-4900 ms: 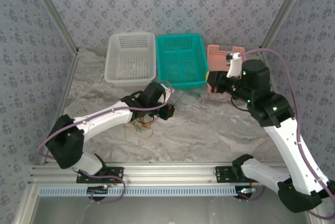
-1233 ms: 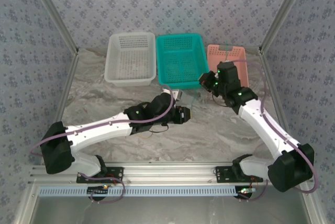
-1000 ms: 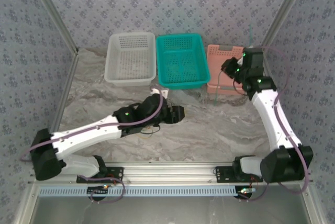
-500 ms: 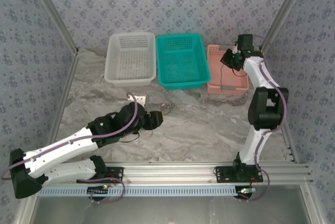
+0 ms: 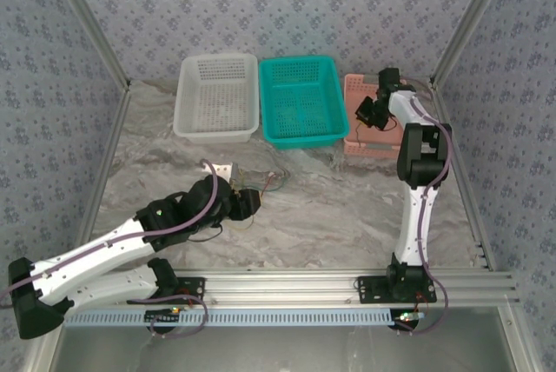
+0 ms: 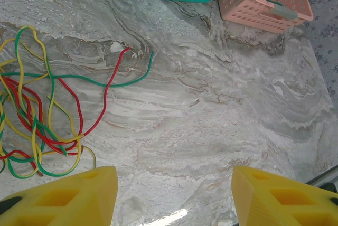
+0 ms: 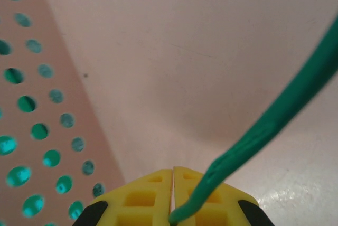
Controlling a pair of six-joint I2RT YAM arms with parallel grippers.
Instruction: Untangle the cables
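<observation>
A green cable [image 7: 274,115] is being clamped by the right tool [image 7: 173,194] at the pink basket [image 7: 31,78]. Limp, light cables [image 6: 37,125] are lying tangled on the desk [image 6: 211,110] before the released left tool [image 6: 174,194], likely graspable by loose ends.

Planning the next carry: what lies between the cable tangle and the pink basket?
Bare marble table between the cable tangle and pink basket, in the left wrist view.

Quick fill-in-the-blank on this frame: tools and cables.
The cable pinched in the right tool is ___.
The basket below it is ___.
The left tool stands ___, gripping nothing.
Missing words: green; pink; open.
</observation>
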